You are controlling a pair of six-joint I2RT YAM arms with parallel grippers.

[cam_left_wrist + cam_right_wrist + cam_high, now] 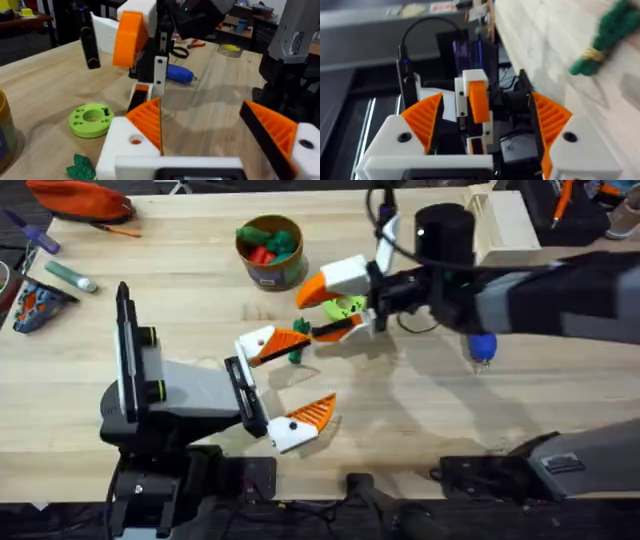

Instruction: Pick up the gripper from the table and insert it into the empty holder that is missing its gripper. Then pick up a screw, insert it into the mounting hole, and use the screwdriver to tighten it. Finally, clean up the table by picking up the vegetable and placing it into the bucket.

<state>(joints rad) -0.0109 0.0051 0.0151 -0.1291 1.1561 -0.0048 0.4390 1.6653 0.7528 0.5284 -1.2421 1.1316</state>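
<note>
Right gripper (pixel 335 305) spread wide, empty, reaching across the middle toward the left gripper (pixel 290 385), which is also wide open with nothing held, the insertion already done. Bucket (pixel 268 252) well behind. Screwdriver (pixel 482 346) beneath the right arm. Vegetable (pixel 297 351) on the table between the grippers.

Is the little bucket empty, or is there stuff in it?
Not empty. The overhead view shows the bucket standing upright on the table with red and green toy pieces piled inside it.
</note>
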